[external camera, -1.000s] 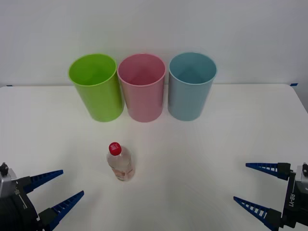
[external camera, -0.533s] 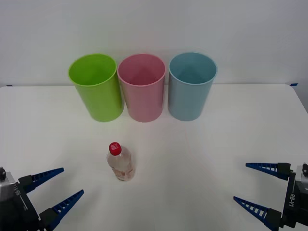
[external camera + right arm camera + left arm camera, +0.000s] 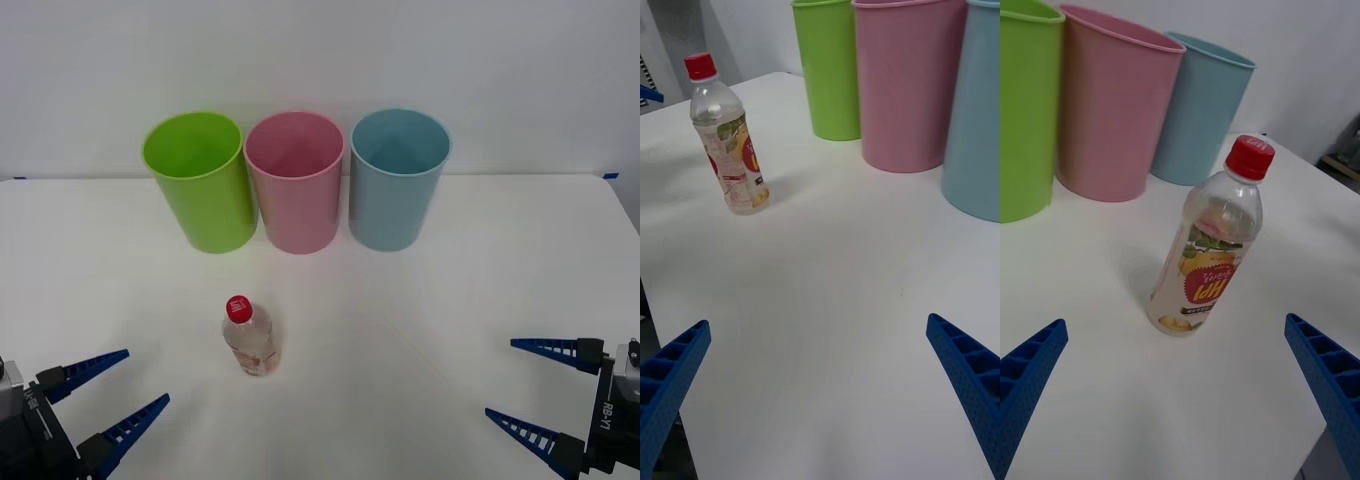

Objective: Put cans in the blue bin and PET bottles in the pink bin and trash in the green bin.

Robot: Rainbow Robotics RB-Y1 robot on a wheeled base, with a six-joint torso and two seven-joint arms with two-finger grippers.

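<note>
Bottle first: the small clear plastic PET bottle with a red screw cap (image 3: pixel 249 338) stands upright on the white table (image 3: pixel 420 330), ahead of the left claw (image 3: pixel 110 395) and a little toward the inner side of it, near but not touching. This left claw sits low at the near left corner of the table, its two blue ribbed fingers (image 3: pixel 84 366) spread wide and holding nothing. From its own wrist camera the bottle (image 3: pixel 1208 266) stands between the two open fingers (image 3: pixel 1026 375), farther forward, with free table on both sides.

The right claw (image 3: pixel 540 392) waits at the near right edge of the table, also wide open and empty. The bottle is well apart from it, across a broad bare stretch of white surface; the right wrist camera shows this bottle (image 3: pixel 728 139) far off to one side.

Beyond both claws, at the far edge of the table near the wall, three tall round plastic bins stand in one row: the lime-green bin (image 3: pixel 203 185), the pink bin (image 3: pixel 296 185) in the middle, and the light-blue bin (image 3: pixel 396 182). The green and pink bins seem to touch; the blue one stands just beside the pink. Between the bottle and the bins lies open table.
</note>
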